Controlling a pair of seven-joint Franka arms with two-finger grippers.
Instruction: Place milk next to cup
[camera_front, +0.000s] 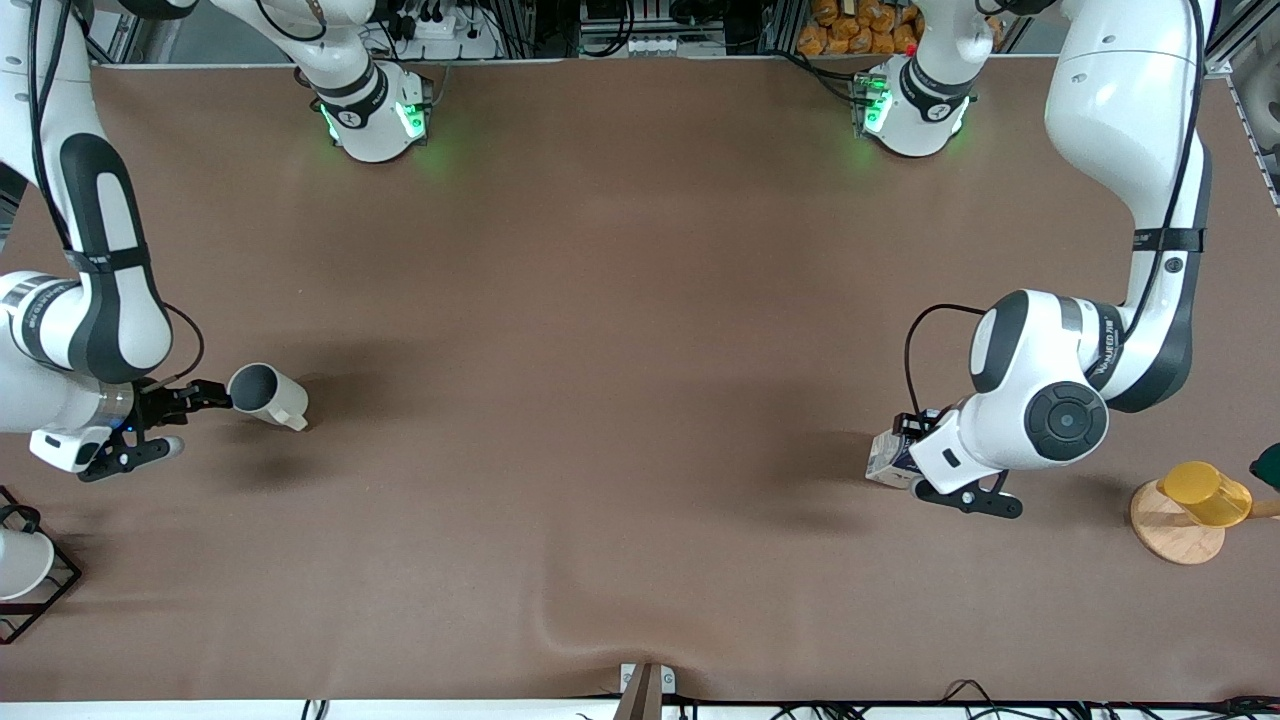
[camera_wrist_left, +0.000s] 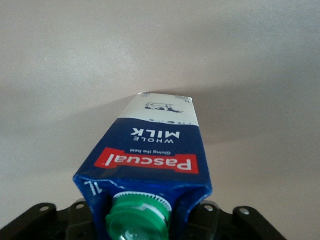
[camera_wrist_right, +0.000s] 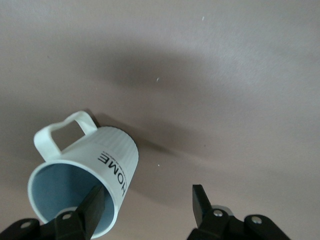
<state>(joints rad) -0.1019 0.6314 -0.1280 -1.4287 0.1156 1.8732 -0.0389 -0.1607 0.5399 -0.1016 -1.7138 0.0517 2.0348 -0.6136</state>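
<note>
The milk (camera_front: 889, 458), a dark blue carton with a green cap and a red label, is near the left arm's end of the table. My left gripper (camera_front: 912, 432) is closing on its top; in the left wrist view the carton (camera_wrist_left: 155, 145) sits between the black fingers of the left gripper (camera_wrist_left: 145, 222). I cannot tell if it rests on the table. The off-white cup (camera_front: 268, 396) stands near the right arm's end. My right gripper (camera_front: 212, 397) is open at its rim. In the right wrist view the cup (camera_wrist_right: 95, 175) has one finger (camera_wrist_right: 92, 207) of the right gripper (camera_wrist_right: 148, 202) over its mouth and the other outside.
A yellow cup (camera_front: 1203, 492) hangs on a wooden stand (camera_front: 1170, 535) at the left arm's end. A white cup in a black wire rack (camera_front: 25, 570) stands at the right arm's end, nearer to the front camera. The brown cloth (camera_front: 620, 400) ripples at the front edge.
</note>
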